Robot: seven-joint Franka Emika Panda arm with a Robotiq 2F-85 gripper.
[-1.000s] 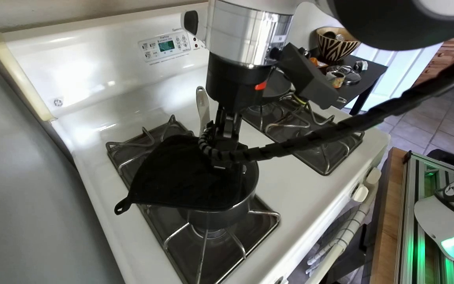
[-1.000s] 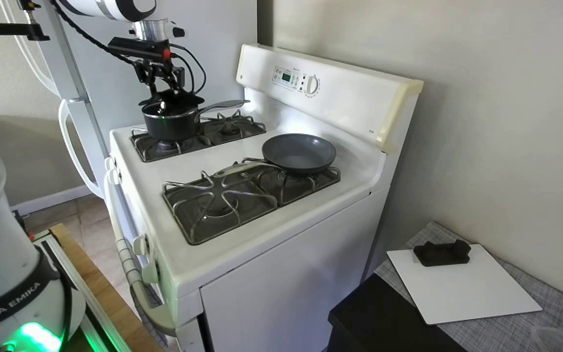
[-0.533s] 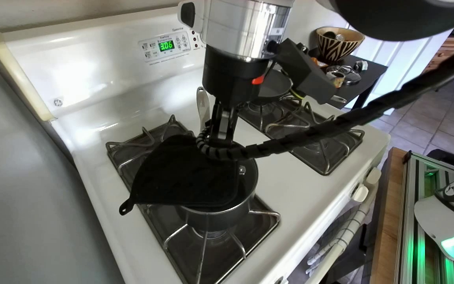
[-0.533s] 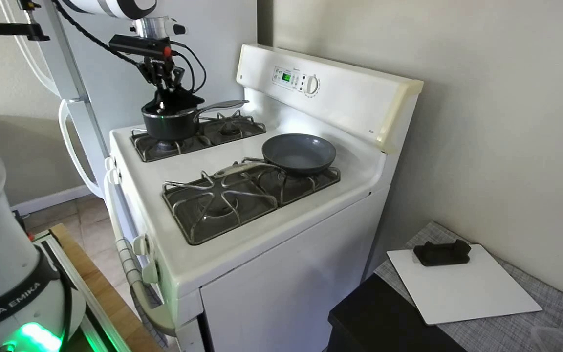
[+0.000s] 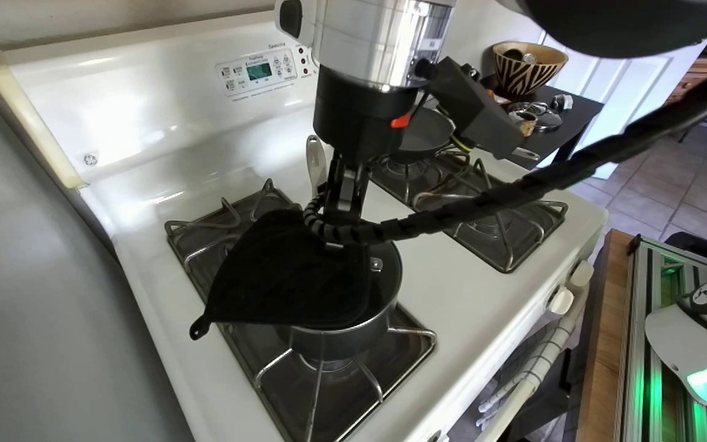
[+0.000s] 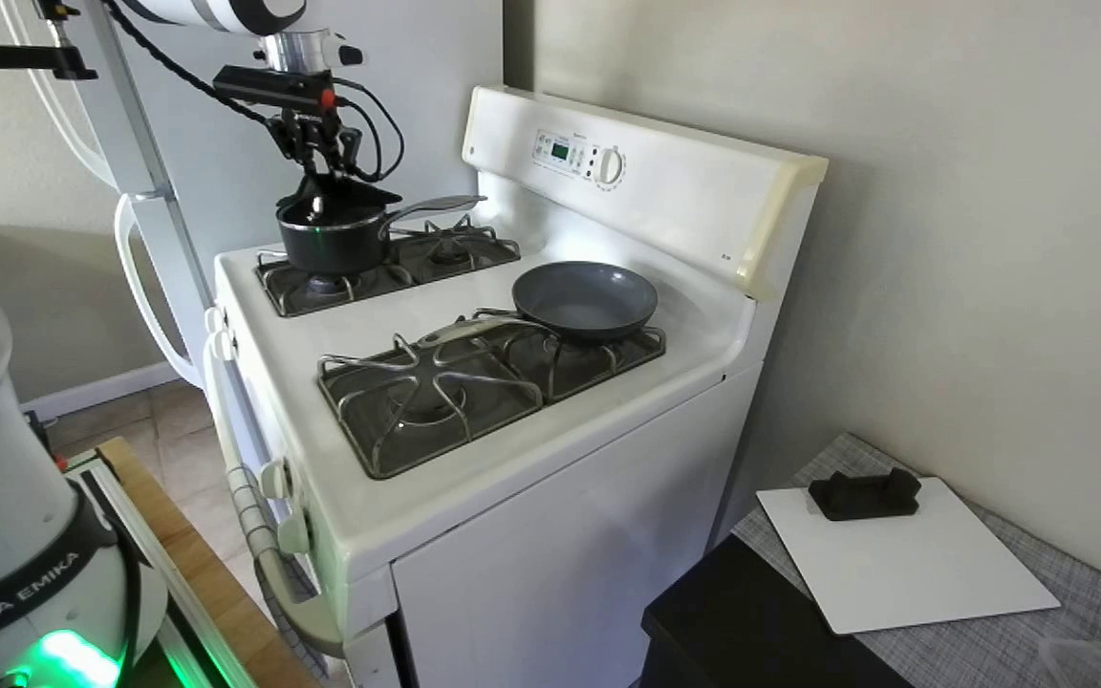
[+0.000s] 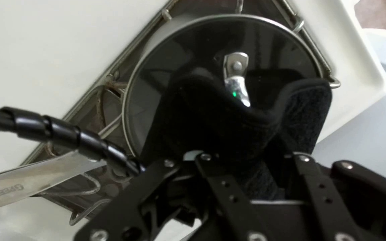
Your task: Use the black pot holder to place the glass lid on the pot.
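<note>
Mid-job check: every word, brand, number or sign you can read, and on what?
"GREENPAN": pot handle, partly blurred.
"Spectra": stove back panel.
"GE", apparently: round badge on that panel.
"ANKA EMIKA": robot base, start cut off.
"FR": same base, rest cut off.
Too small: control panel labels, arm label.
Display: nothing readable.

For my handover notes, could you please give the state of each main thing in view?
Pot, upright, covered
Glass lid, on the pot, partly hidden
Black pot holder, bent, partly over the lid
Claw, jaws apart, pot holder between; grip unclear
Frying pan, upright, uncovered
Oven display, no digits visible
Towel, hanging
Base light, glowing green
</note>
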